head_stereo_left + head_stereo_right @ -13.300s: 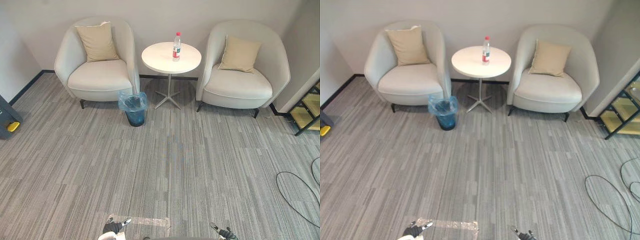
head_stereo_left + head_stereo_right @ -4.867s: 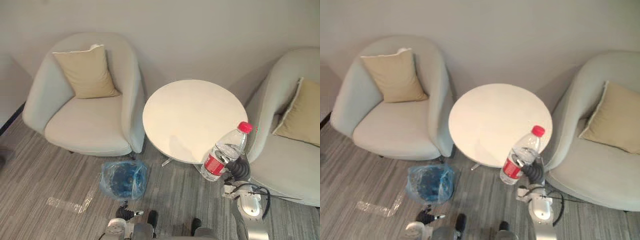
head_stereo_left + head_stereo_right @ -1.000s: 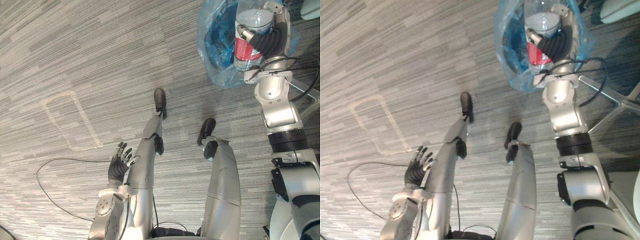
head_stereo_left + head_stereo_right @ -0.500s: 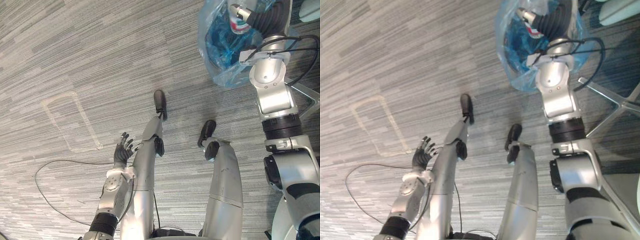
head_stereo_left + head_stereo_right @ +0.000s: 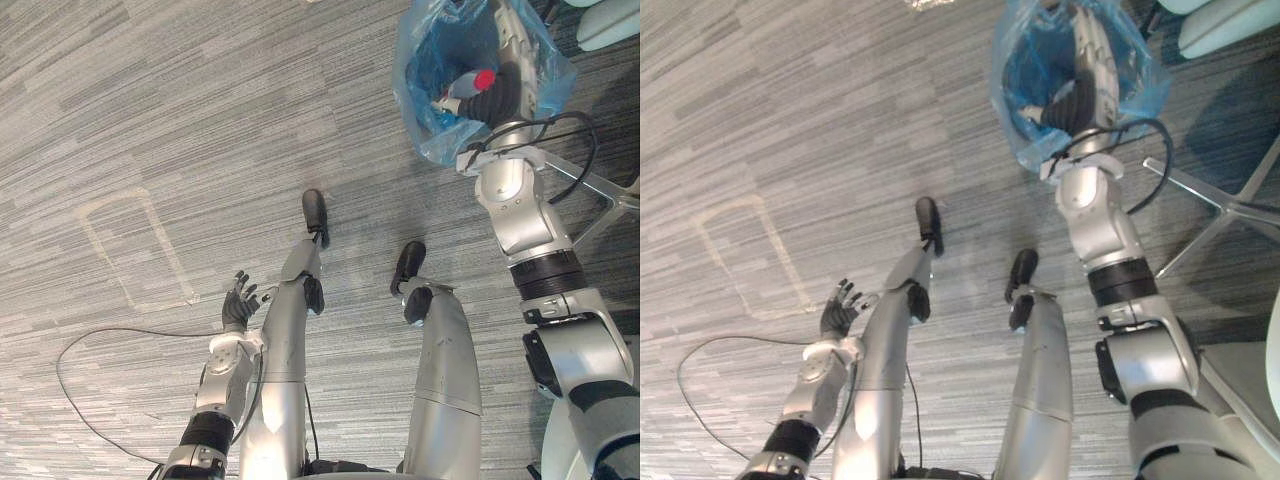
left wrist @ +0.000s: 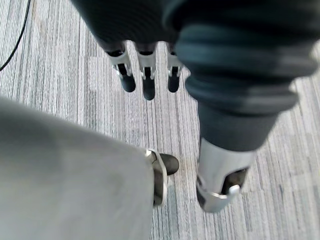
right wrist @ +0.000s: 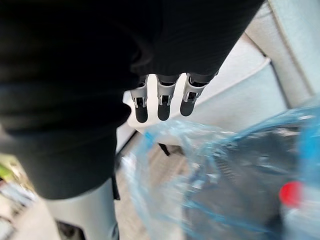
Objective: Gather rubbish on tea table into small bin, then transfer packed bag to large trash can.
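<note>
bin liner [image 5: 425, 55] is thin see-through blue plastic, crinkly and kinda shiny; bottle [image 5: 455, 92] is clear plastic with a smooth red cap [image 5: 484, 79]; floor [image 5: 150, 100] is matt grey carpet, streaky low weave

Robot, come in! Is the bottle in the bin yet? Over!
Right hand open over small bin. Left hand open, idle above carpet. Water bottle lies inside the bin. Nothing blocking.
</note>
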